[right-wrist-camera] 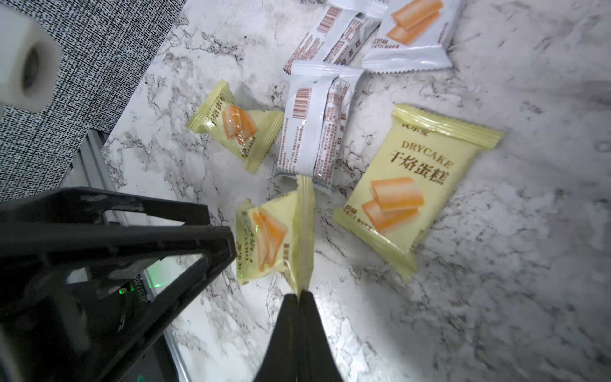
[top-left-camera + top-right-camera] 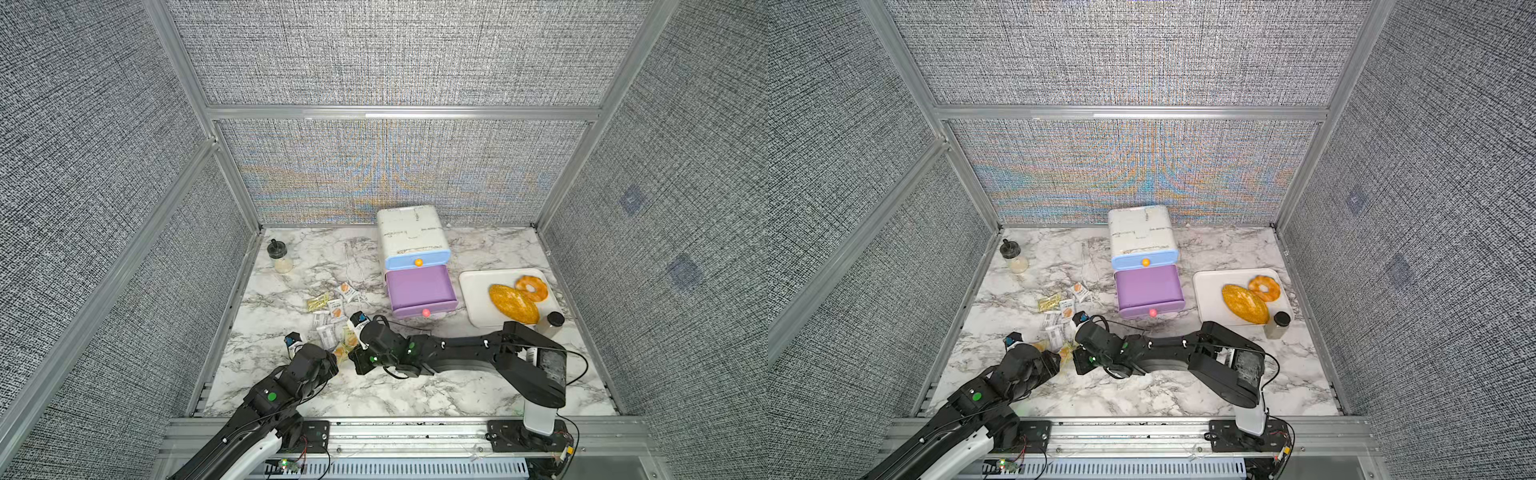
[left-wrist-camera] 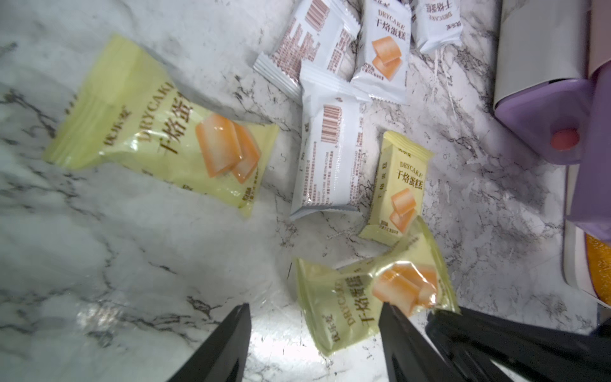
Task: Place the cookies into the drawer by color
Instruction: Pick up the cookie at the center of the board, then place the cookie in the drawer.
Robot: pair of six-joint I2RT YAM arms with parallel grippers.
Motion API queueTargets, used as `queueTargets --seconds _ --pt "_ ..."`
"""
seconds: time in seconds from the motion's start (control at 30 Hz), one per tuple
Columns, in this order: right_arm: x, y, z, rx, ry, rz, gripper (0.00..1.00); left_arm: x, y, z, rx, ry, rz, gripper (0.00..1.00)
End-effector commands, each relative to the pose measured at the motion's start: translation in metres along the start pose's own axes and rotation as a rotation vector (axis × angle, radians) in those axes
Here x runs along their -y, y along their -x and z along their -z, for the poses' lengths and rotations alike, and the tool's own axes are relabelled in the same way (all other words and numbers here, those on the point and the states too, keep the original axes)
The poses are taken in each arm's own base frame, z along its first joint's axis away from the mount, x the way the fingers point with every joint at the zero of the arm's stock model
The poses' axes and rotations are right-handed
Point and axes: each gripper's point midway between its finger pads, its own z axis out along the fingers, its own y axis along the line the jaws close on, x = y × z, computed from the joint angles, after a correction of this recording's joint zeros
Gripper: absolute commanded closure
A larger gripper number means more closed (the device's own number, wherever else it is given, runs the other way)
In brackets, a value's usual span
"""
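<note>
Marble table (image 2: 415, 386) | purple drawer (image 2: 419, 286) open, looks empty | cookies (image 2: 336, 309) all on table but one held up | R gripper (image 1: 299, 297) pinches yellow pkt (image 1: 274, 241) edge | L gripper (image 3: 314, 306) spread

In both top views, from high over the near edge: looking down across the whole marble table (image 2: 415, 395) toward the back wall (image 2: 395, 166), far off, nearly the same picture. From each wrist: close above the cookies (image 3: 330, 158), looking steeply down; shared there, from opposite sides, the same crumpled yellow packet (image 1: 267, 238)
</note>
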Motion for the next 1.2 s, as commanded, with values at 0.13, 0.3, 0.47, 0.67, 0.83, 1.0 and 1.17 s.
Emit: queueTargets --seconds 0.13,0.3,0.47,0.67,0.83,1.0,1.17 --pt "0.013 0.02 0.044 0.075 -0.034 0.009 1.0 0.011 0.012 0.009 0.048 -0.046 0.014 0.33" --pt "0.022 0.047 0.08 0.129 -0.037 0.014 1.0 0.014 0.013 0.01 0.044 -0.051 0.01 0.31" --pt "0.037 0.076 0.125 0.222 -0.058 -0.002 1.0 0.015 0.011 0.008 0.037 -0.061 0.01 0.26" --pt "0.065 0.098 0.171 0.311 -0.101 -0.038 1.0 0.018 0.009 0.005 0.019 -0.058 -0.001 0.2" --pt "0.092 0.107 0.198 0.362 -0.13 -0.075 1.0 0.021 0.009 0.005 0.012 -0.059 -0.004 0.06" --pt "0.121 0.115 0.219 0.402 -0.18 -0.103 1.0 0.024 0.01 0.006 0.007 -0.064 -0.012 0.01" --pt "0.15 0.117 0.223 0.405 -0.211 -0.135 1.0 0.029 0.011 0.005 -0.002 -0.053 -0.037 0.01"
